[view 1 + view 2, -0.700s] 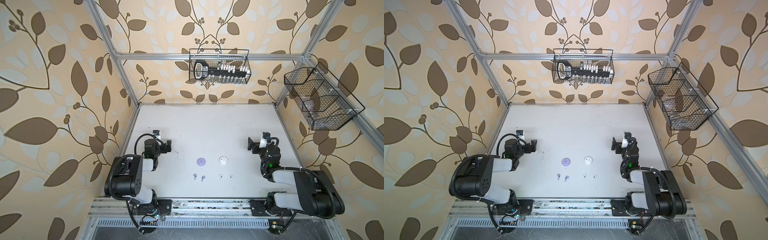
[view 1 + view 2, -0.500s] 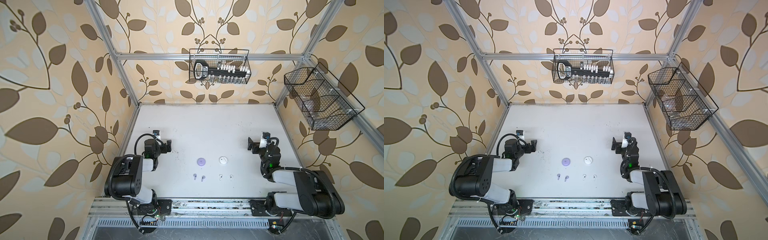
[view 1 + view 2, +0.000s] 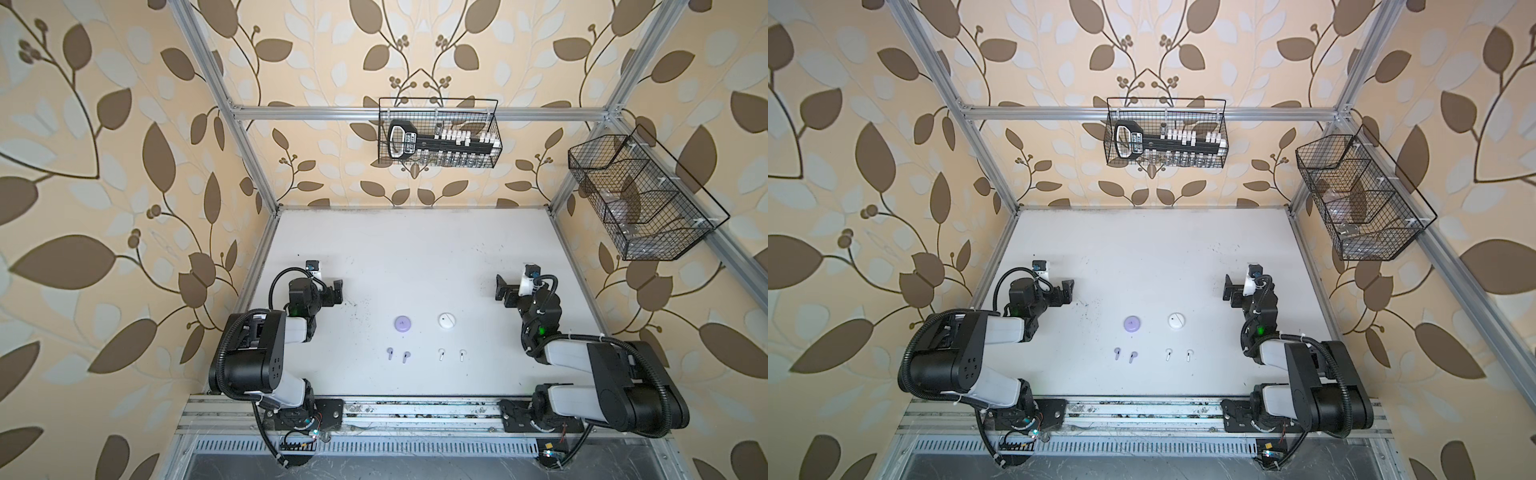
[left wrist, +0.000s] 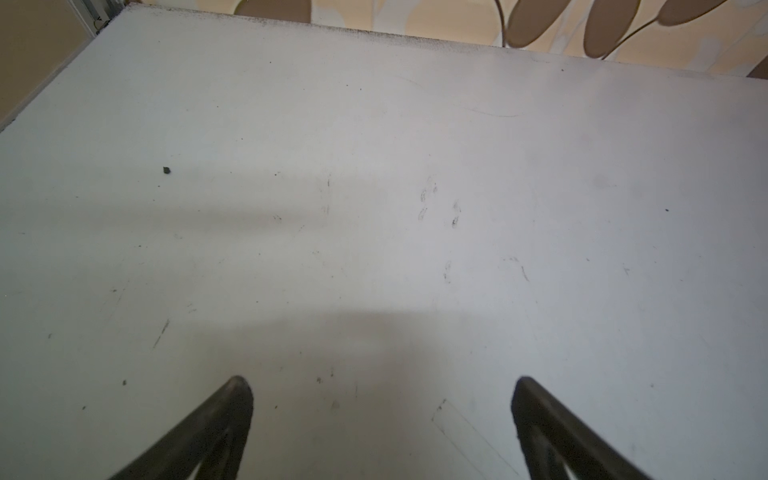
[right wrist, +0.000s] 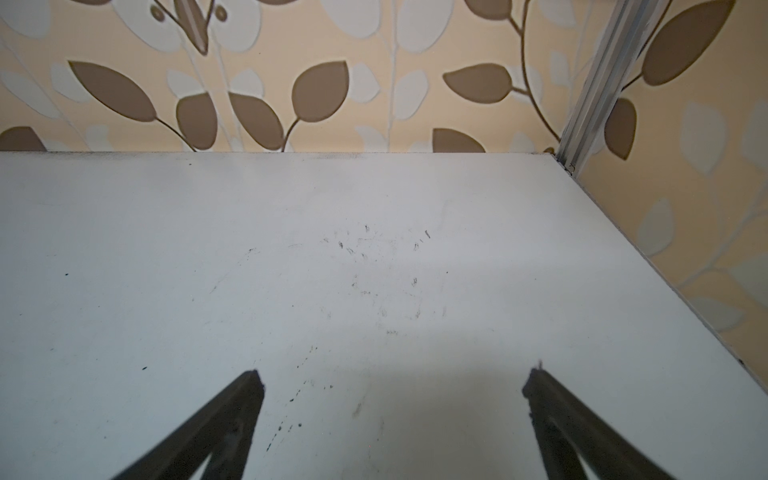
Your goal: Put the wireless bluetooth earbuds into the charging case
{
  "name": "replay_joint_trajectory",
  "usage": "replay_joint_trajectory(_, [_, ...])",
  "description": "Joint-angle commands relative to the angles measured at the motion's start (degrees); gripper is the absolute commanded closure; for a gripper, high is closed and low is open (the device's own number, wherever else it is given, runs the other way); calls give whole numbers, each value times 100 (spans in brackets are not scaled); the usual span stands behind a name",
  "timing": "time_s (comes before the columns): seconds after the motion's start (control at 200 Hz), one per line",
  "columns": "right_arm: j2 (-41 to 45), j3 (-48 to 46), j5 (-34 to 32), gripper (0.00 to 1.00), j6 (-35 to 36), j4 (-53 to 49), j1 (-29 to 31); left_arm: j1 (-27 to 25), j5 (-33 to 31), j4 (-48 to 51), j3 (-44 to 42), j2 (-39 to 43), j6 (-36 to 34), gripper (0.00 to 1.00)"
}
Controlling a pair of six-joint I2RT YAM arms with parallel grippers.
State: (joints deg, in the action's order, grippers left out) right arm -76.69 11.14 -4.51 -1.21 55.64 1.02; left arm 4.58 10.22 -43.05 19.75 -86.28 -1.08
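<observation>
The things look sorted by colour, probably so that each pair goes into its matching case. The lilac round plastic charging case (image 3: 402, 323) sits left of centre on the white desk (image 3: 415, 249), and the lilac stemmed plastic earbuds (image 3: 390, 353) lie side by side just nearer than it. The white round plastic charging case (image 3: 446, 321) sits to its right, with the white stemmed plastic earbuds (image 3: 441, 354) in the same near row. All four earbuds lie loose on the desk, apart from the cases, and none is inserted. Both cases look closed from above, though they are too small to be sure.

The left tool (image 3: 336, 290) and the right tool (image 3: 500, 291) hang to the far left and far right of these things, well apart from them. Their jaws are spread wide and grip nothing, which reads as a parked pose. Each wrist view shows only bare desk between the fingers.

The desk is matte white, scuffed with dark specks and smudges. Beige leaf-patterned wallpaper (image 3: 124, 166) lines the walls behind an aluminium frame (image 3: 332, 113). A black wire basket (image 3: 440, 100) hangs on the far wall and a second black wire basket (image 3: 648, 232) on the right wall.
</observation>
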Motion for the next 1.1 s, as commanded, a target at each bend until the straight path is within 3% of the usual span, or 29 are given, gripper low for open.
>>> replay_joint_trajectory(0.0, [-19,-46,-85,0,105,140,30,50,18,-72,135,104,-24,1])
replay_joint_trajectory(0.89, [-42,-6,146,0,42,88,-103,51,16,-94,119,119,-24,1])
replay_joint_trajectory(0.995, [-2,-4,-279,0,83,82,64,52,5,-90,100,147,-28,1])
replay_joint_trajectory(1.095, [316,378,-880,0,-50,-810,157,52,-138,-51,189,213,37,1])
